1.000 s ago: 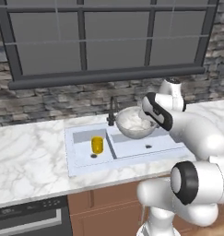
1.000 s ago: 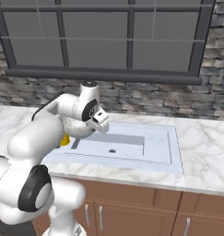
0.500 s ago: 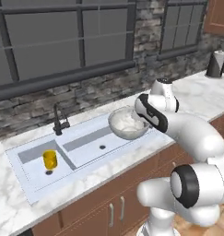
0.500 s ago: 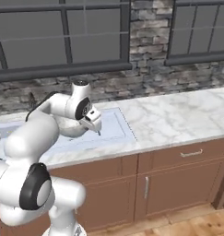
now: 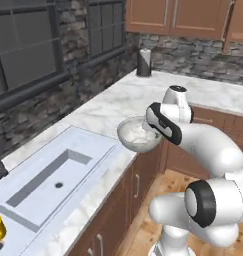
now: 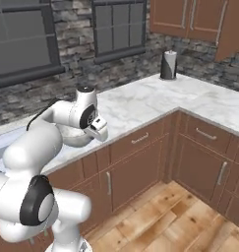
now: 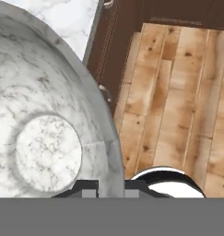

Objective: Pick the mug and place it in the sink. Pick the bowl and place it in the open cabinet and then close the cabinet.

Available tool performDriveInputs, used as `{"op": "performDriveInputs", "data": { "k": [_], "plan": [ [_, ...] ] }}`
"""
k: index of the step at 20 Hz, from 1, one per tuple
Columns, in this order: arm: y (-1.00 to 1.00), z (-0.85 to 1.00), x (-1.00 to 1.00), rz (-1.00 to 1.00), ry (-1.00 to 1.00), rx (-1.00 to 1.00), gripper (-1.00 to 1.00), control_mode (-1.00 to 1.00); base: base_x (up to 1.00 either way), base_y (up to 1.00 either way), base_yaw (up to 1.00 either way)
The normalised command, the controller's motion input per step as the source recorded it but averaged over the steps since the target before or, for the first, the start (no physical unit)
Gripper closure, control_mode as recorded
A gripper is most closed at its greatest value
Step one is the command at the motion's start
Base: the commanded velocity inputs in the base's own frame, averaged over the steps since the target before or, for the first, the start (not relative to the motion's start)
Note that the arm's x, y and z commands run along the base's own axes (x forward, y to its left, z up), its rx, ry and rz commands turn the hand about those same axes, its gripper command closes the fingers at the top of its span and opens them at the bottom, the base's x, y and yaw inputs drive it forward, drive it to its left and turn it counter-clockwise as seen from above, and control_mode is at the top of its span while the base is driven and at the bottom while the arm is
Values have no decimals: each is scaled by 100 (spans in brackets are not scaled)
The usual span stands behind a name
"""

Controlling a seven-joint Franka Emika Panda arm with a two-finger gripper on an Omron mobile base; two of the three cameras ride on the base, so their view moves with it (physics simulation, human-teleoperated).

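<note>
Bowl [image 5: 139, 134] | pinched at its rim by end effector [image 7: 111, 186], held over desk [image 5: 113, 102] edge right of sink [image 5: 43, 172] | keep it level, rise toward cabinet [image 6: 190, 19]

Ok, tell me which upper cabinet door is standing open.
The cabinet door at the far right of the right base view: it swings out from the wall, while the doors beside it sit flush.

The gripper [image 6: 100, 129] holds the bowl [image 6: 74, 136] above the counter [image 6: 140, 101].
</note>
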Motion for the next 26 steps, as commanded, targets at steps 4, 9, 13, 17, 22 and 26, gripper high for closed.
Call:
{"op": "performDriveInputs", "data": {
  "k": [4,9,13,17,22,26],
  "plan": [
    [0,0,0,0,0,0,100,100,37,20,-77],
    [0,0,0,0,0,0,100,100,52,0,-80],
    [0,0,0,0,0,0,100,100,76,-1,-71],
    [0,0,0,0,0,0,100,100,82,-31,-45],
    [0,0,0,0,0,0,100,100,87,-32,-3],
    [0,0,0,0,0,0,100,100,64,-59,0]
  ]
}}
